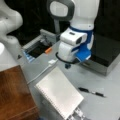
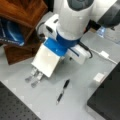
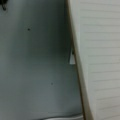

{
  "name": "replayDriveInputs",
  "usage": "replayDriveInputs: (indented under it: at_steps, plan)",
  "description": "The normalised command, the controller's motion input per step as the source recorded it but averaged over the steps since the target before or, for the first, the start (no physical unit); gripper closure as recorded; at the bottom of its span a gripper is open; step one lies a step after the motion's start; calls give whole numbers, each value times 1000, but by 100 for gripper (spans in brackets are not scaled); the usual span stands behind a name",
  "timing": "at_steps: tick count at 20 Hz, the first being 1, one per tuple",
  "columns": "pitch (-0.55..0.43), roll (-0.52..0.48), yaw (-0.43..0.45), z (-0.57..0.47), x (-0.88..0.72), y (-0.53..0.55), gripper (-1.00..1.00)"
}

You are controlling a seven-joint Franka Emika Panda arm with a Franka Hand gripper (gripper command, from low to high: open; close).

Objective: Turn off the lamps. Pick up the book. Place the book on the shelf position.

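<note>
Grey tabletop [image 1: 100, 82] fills both front views under a dark backdrop, and on it we count one large white spiral-bound notebook, the book [image 1: 60, 95], propped up on a stand with its row of binding holes along the long edge towards a front view's left. We count one black pen [image 1: 91, 92] just beside it on the bare grey, apart from the pages. We count one dark reddish-brown wooden piece with a grained flat top, the shelf position [image 1: 15, 95], cut off at that view's left and bottom edges and close beside the book without clearly touching it. One flat black box with a silver base [image 1: 107, 55] sits at the right, partly behind the arm. Two or three small metal clips [image 2: 33, 76] seem to stick out from the book's short end, though we cannot make them out well.

One white and blue gripper [image 1: 67, 65] hangs well above the book's far end; in a front view [image 2: 71, 58] the arm's body hides most of it and part of the book [image 2: 47, 61]. Its fingers are apart. From the wrist view only the lined page [image 3: 100, 62] and grey table show, no fingers.
</note>
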Motion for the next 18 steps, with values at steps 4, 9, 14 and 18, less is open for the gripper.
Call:
replayDriveInputs:
  at_steps: [4, 9, 14, 18]
  plan:
    - [254, -630, -16, -120, 103, 207, -100]
    - [199, -687, 63, -201, 24, 68, -100]
    - [151, -598, 152, -144, -11, -26, -100]
    - [131, -569, 158, -126, -65, -2, -100]
